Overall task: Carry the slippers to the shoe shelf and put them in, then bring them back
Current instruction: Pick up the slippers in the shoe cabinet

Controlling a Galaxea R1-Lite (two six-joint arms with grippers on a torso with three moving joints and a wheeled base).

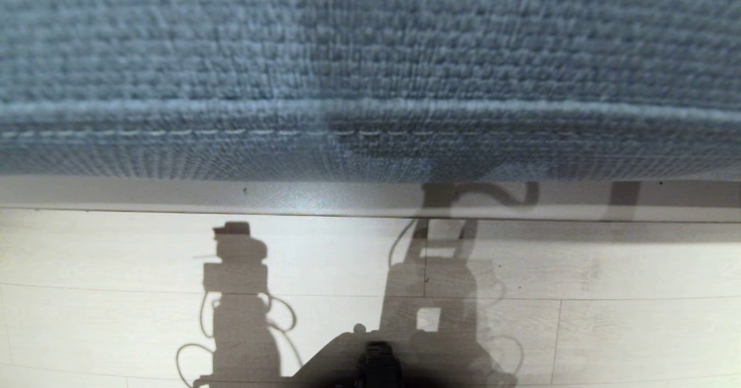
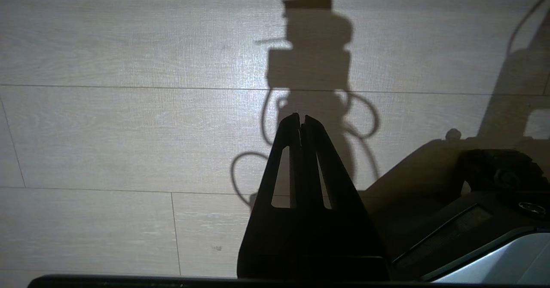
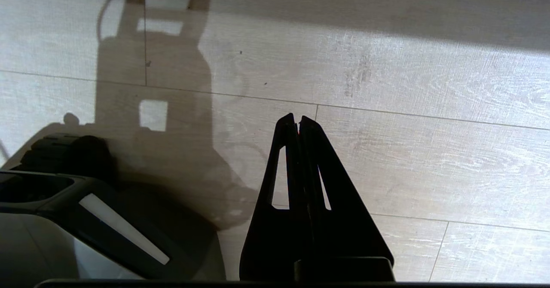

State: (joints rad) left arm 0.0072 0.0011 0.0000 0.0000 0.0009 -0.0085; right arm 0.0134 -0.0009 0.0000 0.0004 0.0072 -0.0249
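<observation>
Neither the slippers nor the shoe shelf shows in any view. My left gripper (image 2: pixel 300 117) hangs over the pale wood floor, shut with nothing between its black fingers. My right gripper (image 3: pixel 297 118) hangs the same way on the other side, shut and empty. Neither arm appears in the head view; only their shadows fall on the floor.
A blue-grey woven upholstered surface (image 1: pixel 370 69) fills the upper half of the head view, with a grey base strip (image 1: pixel 173 194) under it. Pale wood planks (image 1: pixel 608 295) lie below. My dark base (image 1: pixel 379 368) shows at the bottom edge, and again as base (image 2: pixel 494 193) and base (image 3: pixel 56 193).
</observation>
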